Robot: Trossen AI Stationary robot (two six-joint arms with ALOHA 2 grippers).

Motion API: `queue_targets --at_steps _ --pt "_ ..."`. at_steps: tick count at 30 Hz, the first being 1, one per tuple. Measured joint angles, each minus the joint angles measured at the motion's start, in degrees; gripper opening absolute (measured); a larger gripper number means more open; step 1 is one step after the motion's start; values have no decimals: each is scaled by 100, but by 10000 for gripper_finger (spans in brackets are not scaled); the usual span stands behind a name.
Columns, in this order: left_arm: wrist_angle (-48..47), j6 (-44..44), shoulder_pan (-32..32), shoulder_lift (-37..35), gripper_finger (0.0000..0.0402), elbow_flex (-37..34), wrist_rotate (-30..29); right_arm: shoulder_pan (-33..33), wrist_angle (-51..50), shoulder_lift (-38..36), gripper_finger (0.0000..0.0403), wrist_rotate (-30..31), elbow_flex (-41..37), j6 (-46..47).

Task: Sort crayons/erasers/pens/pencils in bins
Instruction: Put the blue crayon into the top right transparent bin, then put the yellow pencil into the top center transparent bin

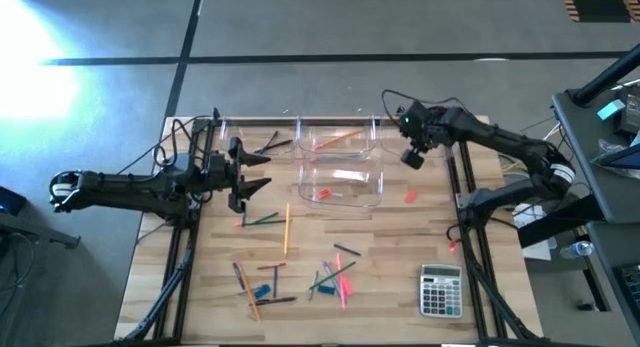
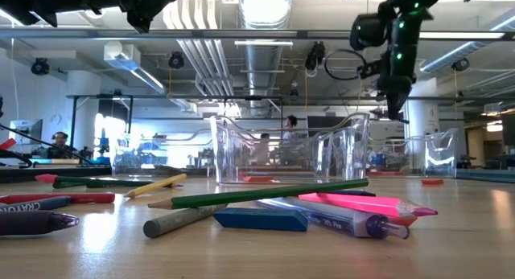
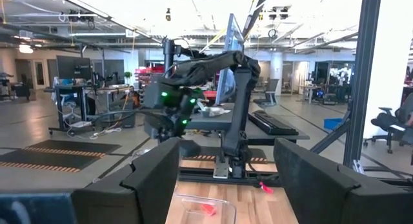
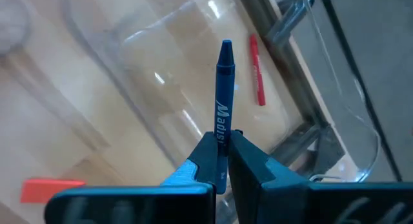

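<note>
From above we look straight down on the whole bench (image 1: 400,277). Low, we sit at bench height, facing the room. The left wrist looks level across at the right arm; the right wrist sits close over a bin (image 4: 161,62), which the overhead view shares.

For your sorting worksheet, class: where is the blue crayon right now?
The blue crayon is clamped in the right gripper, held over the far right of the table above a clear bin that holds a red crayon.
</note>
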Motion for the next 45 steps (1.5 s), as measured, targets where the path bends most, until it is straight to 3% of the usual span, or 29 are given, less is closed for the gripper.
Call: queue_targets --at_steps 5,15,19,24,30,35,40,45 --pt "-2 109 0 2 239 0 -8 -317 229 173 33 -181 34 -268" --pt "-38 129 0 11 239 0 -125 -327 83 66 175 -354 154 -211" --pt "-59 129 -2 10 239 -4 -125 -230 -351 -186 200 -703 197 217" --pt "-252 54 -1 15 239 19 -123 299 -488 -745 202 -898 73 850" --pt "-948 -26 0 32 239 211 -131 1517 -348 -1416 203 -879 5 1818" --pt "-2009 -212 0 227 239 549 -437 2813 988 -1910 203 -523 -445 2576" --pt "-3823 -742 -1 671 239 1069 -490 3944 2711 -2190 203 -90 -1186 2290" --pt "-5738 -1102 -2 1207 239 1828 -507 4441 4602 -2277 203 149 -1851 1632"
